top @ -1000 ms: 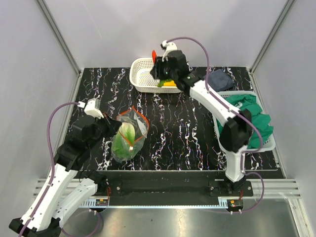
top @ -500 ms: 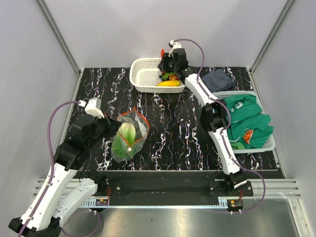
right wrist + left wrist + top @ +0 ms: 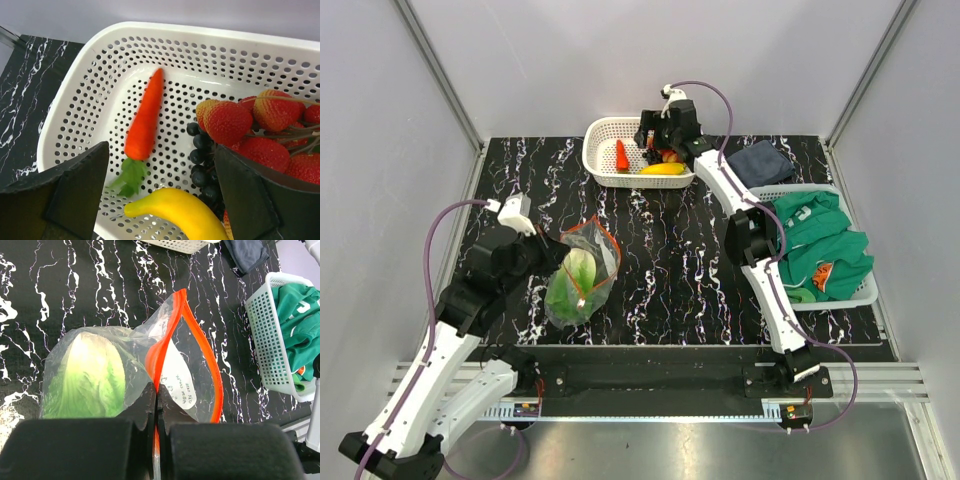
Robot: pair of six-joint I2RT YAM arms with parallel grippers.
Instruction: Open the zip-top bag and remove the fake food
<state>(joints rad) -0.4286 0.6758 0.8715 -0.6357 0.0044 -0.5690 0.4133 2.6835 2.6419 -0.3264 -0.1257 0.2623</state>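
**Open bag lies slantwise on the table, left gripper pinching its rim**

The zip-top bag (image 3: 588,268) lies on the near-left part of the black marbled table (image 3: 680,270), in front of the left arm. Its long axis runs on a slant. The closed bottom is toward the near edge, and the mouth points away toward the far right. The orange zip rim (image 3: 185,335) stands apart in a long loop, so the mouth is open. Inside lies the lettuce (image 3: 87,375), lengthwise along the bag, with its pale end toward the mouth and its green leaves toward the bottom.

The left gripper (image 3: 156,397) has its fingers pressed together on the near side of the orange rim, with the plastic nipped between them.

Well apart, at the far edge, stands the white basket (image 3: 200,32). In it an orange-red carrot (image 3: 145,120) lies alone on the left, its tip pointing away from the arms and its green top toward them. The banana (image 3: 175,212), the grapes (image 3: 202,160) and the strawberries (image 3: 230,120) are bunched on the right.

The right gripper (image 3: 160,185) hangs over this basket with its jaws spread wide. Nothing is between them and they touch no food.

On the right side of the table a second basket (image 3: 865,290) holds green cloth (image 3: 825,240), and a dark folded cloth (image 3: 760,160) lies just behind it.
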